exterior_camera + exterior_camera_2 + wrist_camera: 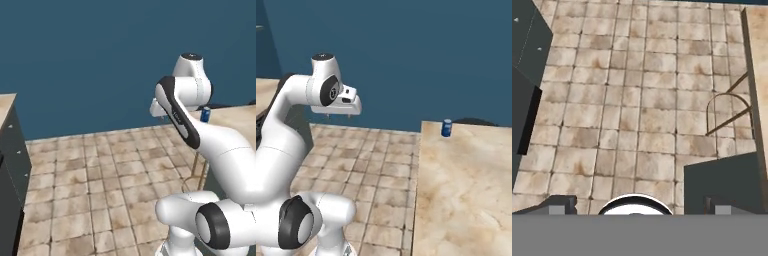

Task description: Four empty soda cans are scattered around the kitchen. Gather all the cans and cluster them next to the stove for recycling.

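Item: blue can (pixel 446 128), upright at the counter (pixel 466 190) corner.
Your tool (pixel 338 116) hangs wide, empty, well apart; a careless reach could topple it off the edge.

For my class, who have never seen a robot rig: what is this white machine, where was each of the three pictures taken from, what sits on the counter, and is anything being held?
The white machine is a robot arm on a base that drives, in a computer-drawn kitchen. Two pictures come from cameras on the base, behind the arm to its left and right, looking forward over it. The third comes from a camera on the hand, looking down at the tiled floor. The gripper hangs over that floor, open and holding nothing. On the tan counter stands one blue can, near the far corner; the left camera catches it too, just past the arm. A dark cabinet stands on the other side of the floor.
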You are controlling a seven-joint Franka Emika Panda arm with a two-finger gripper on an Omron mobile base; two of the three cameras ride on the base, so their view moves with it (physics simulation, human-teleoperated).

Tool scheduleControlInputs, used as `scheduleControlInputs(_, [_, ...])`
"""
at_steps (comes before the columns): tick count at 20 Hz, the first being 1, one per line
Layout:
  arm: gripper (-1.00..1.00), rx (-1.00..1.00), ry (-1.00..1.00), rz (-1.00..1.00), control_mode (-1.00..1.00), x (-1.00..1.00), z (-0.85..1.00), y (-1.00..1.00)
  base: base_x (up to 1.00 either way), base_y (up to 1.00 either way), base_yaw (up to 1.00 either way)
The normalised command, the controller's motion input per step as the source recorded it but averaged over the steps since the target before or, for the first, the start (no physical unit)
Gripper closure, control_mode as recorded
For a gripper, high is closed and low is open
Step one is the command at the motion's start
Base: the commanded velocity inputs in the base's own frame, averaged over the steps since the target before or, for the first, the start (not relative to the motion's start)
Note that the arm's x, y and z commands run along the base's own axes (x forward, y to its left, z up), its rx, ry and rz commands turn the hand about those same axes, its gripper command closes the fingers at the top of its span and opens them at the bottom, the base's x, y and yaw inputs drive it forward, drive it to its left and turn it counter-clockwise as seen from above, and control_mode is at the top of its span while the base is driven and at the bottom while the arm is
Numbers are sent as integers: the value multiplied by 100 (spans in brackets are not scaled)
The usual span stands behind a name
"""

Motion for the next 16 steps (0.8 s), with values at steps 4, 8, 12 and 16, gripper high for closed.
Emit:
scheduleControlInputs(4, [-100, 0, 0, 0, 100, 0, 0, 0, 74, 13, -9])
scheduleControlInputs(8, [-100, 0, 0, 0, 100, 0, 0, 0, 68, 19, -20])
scheduleControlInputs(12, [-100, 0, 0, 0, 100, 0, 0, 0, 50, 28, -51])
scheduleControlInputs(16, [-100, 0, 0, 0, 100, 0, 0, 0, 46, 28, -55])
